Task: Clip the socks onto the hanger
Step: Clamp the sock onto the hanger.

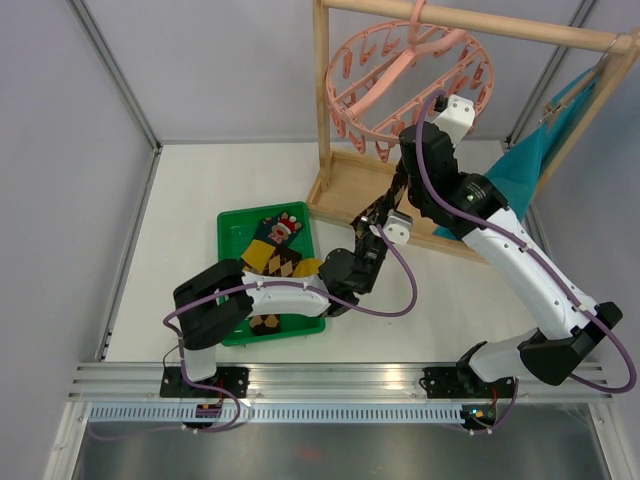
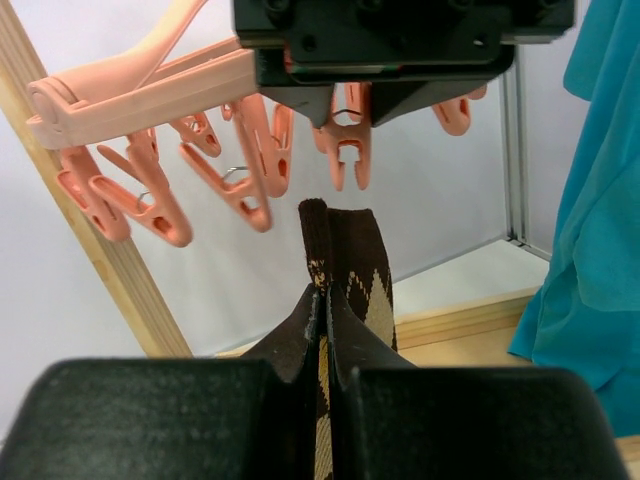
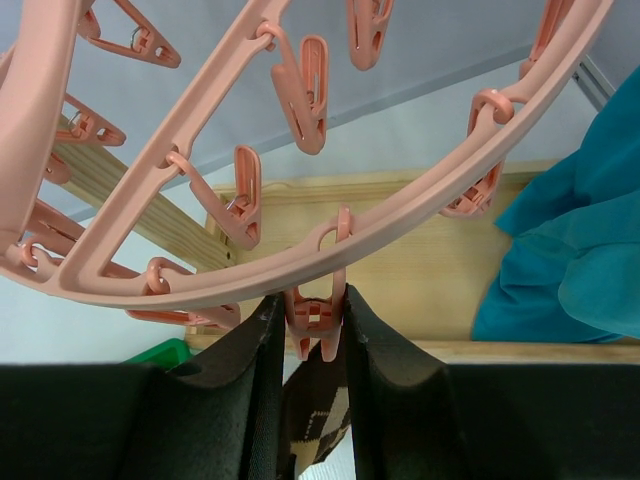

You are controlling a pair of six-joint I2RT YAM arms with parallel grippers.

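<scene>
Argyle sock (image 2: 350, 265) clamped in left fingers (image 2: 285, 345); right fingers (image 3: 385, 350) squeeze pink clip (image 3: 315, 318). Raise it squarely into the clip before release.

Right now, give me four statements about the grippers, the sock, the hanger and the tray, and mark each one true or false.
1. The left gripper is shut on a brown-and-tan argyle sock, holding it upright under the clips. True.
2. The right gripper pinches a small pink clip on the round pink plastic hanger. True.
3. The green plastic tray is empty. False: several socks lie in it.
4. The large teal cloth lies in the tray. False: it hangs on the wooden rack, to the right.
</scene>
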